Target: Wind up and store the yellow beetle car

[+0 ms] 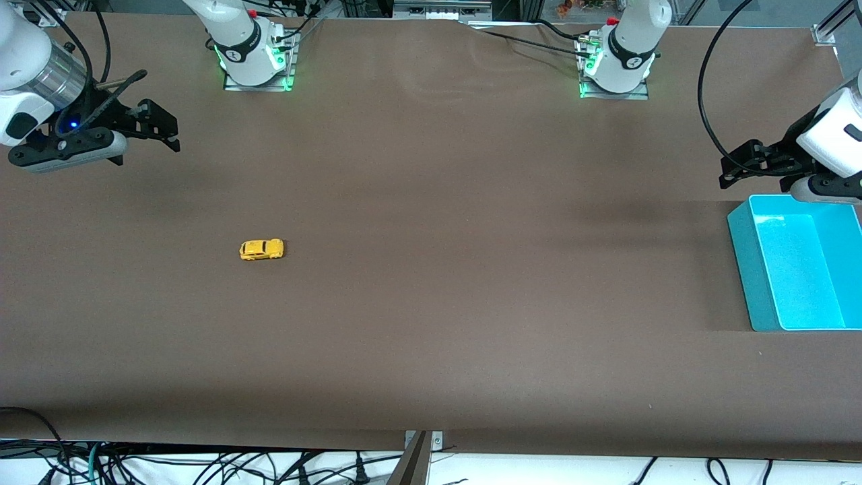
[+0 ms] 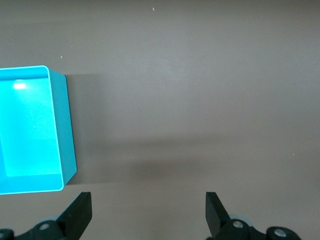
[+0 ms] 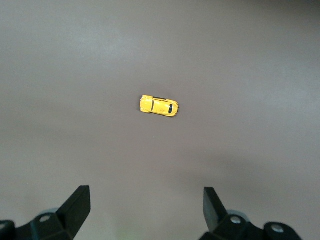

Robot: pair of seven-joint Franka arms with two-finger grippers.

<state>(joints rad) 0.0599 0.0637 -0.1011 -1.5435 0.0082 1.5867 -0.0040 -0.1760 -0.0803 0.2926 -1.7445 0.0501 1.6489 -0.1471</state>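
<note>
The yellow beetle car (image 1: 261, 249) stands on its wheels on the brown table toward the right arm's end. It also shows in the right wrist view (image 3: 159, 106), ahead of the fingers and well apart from them. My right gripper (image 1: 165, 131) is open and empty, up in the air over the table at the right arm's end; in its wrist view the gripper (image 3: 145, 207) has its jaws wide apart. My left gripper (image 1: 731, 168) is open and empty, in the air beside the teal bin (image 1: 739, 249); its wrist view shows the gripper (image 2: 148, 212) spread over bare table.
The teal bin is open-topped and holds nothing; it also shows in the left wrist view (image 2: 69, 135). It stands at the left arm's end of the table. Cables hang below the table's edge nearest the front camera.
</note>
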